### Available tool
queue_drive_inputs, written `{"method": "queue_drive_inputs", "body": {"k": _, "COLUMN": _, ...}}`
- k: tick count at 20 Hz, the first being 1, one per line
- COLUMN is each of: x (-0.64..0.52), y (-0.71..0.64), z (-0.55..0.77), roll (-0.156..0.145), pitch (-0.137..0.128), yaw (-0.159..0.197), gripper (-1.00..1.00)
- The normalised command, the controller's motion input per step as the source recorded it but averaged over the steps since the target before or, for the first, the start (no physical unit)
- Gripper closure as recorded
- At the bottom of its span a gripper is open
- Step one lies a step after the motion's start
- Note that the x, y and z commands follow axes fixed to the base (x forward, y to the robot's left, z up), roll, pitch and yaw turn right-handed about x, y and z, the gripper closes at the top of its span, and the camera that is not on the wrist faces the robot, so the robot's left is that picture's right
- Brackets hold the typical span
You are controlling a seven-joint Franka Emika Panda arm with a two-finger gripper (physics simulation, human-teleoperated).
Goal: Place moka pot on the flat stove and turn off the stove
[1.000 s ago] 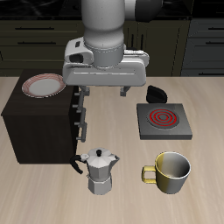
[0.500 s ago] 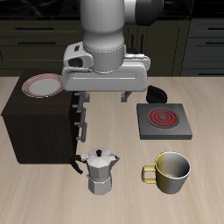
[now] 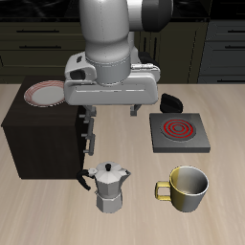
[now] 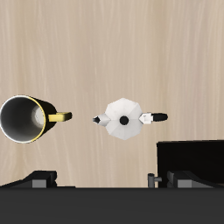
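Observation:
The silver moka pot stands upright on the table near the front edge, black handle toward the cabinet; it also shows in the wrist view. The flat stove lies farther back, beside the cabinet's open side, with its red coil glowing and a black knob at its back edge. My gripper hangs high above the table, behind and above the pot, open and empty. Its fingertips show wide apart in the wrist view.
A dark brown cabinet with drawers stands beside the pot; it also shows in the wrist view. A red-rimmed plate lies on top of it. A yellow-olive mug stands beside the pot near the front edge, and shows in the wrist view.
My gripper has shifted a little toward the cabinet side, staying high and open. The pot, mug and stove have not moved.

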Motion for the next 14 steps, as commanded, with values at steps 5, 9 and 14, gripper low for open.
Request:
{"method": "queue_drive_inputs", "body": {"k": 5, "x": -0.03, "y": -0.20, "z": 0.04, "roll": 0.004, "pitch": -0.018, "yaw": 0.007, "gripper": -1.00}}
{"method": "queue_drive_inputs", "body": {"k": 9, "x": -0.02, "y": -0.29, "z": -0.06, "roll": -0.017, "pitch": -0.017, "yaw": -0.013, "gripper": -1.00}}
{"method": "queue_drive_inputs", "body": {"k": 14, "x": 0.01, "y": -0.06, "z": -0.15, "roll": 0.022, "pitch": -0.007, "yaw": 0.030, "gripper": -1.00}}
